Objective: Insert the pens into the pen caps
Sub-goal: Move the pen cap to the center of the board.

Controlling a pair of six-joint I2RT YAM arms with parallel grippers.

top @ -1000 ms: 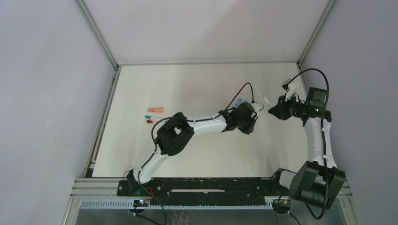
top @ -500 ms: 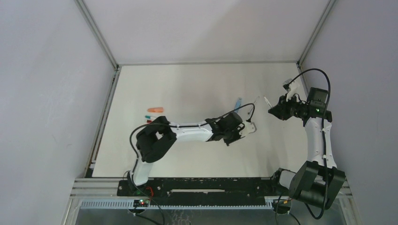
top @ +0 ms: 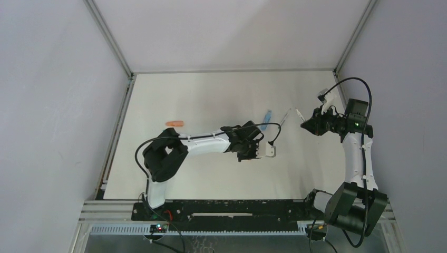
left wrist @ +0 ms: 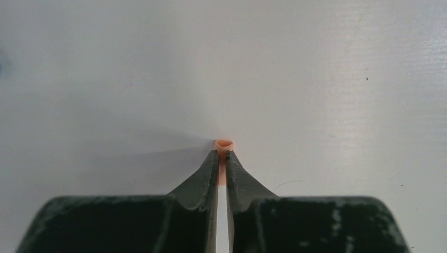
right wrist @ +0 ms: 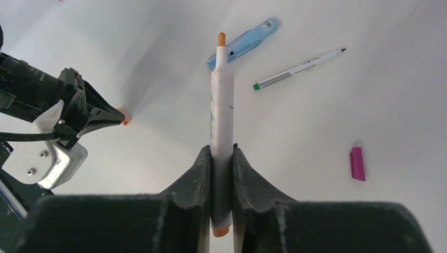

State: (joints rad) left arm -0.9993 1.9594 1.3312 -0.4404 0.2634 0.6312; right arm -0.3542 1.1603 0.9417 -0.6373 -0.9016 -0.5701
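**Step in hand: set cap down on the table.**

1. Holding state. The left gripper has its jaws pinched on the salmon-orange cap, whose open mouth stands just past the fingertips. The right gripper has its jaws clamped on the barrel of the white pen, orange tip pointing away from the wrist.
2. Position. From above, the left gripper sits at about 8 o'clock of the right gripper, the two near but apart, above the table.
3. Alignment. In the right wrist view the cap points across the pen rather than along it. Later, turn one wrist until the cap mouth faces the tip on a common axis (only then close the gap).
4. Insertion. Advance slowly. The cap is held by little more than its base, so side load may tilt it out of the grip.
5. Untouched parts. The light blue cap and slim pen lie at 12 to 1 o'clock of the held pen. The magenta cap lies at 3 o'clock.

**Change since one second ago.** The left gripper has withdrawn toward 7 o'clock, away from the light blue cap, and its elbow has swung toward 9 o'clock. The right arm has not moved.
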